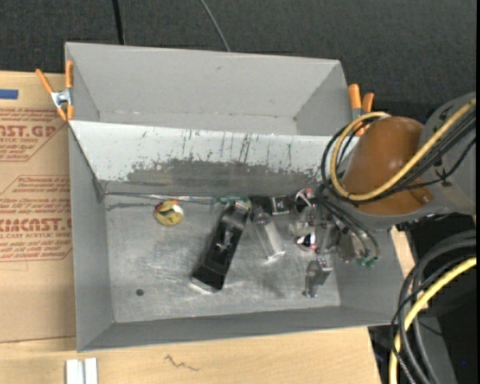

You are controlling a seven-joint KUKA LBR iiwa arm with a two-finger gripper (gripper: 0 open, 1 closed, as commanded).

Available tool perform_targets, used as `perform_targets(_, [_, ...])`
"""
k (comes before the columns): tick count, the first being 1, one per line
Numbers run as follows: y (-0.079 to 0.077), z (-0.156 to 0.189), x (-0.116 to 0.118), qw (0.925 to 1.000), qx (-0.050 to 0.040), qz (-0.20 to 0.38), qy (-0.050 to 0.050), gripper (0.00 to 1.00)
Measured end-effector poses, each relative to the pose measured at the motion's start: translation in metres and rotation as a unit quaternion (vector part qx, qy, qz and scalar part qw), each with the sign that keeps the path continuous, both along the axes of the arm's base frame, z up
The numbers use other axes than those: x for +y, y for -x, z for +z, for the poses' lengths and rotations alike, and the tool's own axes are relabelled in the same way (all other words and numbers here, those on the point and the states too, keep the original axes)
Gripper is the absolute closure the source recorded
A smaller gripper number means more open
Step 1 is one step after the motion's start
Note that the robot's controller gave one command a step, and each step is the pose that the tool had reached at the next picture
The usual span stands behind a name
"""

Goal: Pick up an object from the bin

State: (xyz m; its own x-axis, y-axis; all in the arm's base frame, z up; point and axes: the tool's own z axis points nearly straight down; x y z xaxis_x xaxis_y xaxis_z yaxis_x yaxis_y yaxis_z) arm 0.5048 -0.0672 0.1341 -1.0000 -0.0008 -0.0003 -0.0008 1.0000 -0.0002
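Nearest us, the gripper (pixel 314 277) hangs low at the right of the bin (pixel 144 282); we cannot tell how it is set. Just left lies a clear plastic piece (pixel 270 242), perhaps the likeliest pick, then a black stapler-like block (pixel 221 250). We should centre over one thing before closing. Farther back rests a yellow round thing (pixel 170 212).
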Motion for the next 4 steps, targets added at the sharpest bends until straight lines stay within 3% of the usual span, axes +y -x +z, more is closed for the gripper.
perform_targets(1, [-0.062, -0.044, -0.051, 0.9981, -0.0027, 0.061, 0.0, 0.0])
perform_targets(2, [-0.067, -0.027, -0.064, 0.9924, 0.0002, 0.123, 0.0, 0.0])
perform_targets(3, [-0.064, -0.011, -0.07, 0.9947, -0.0028, 0.103, 0.0, 0.0])
perform_targets(4, [-0.059, -0.065, -0.086, 0.9928, -0.0014, 0.12, -0.002, 0.0])
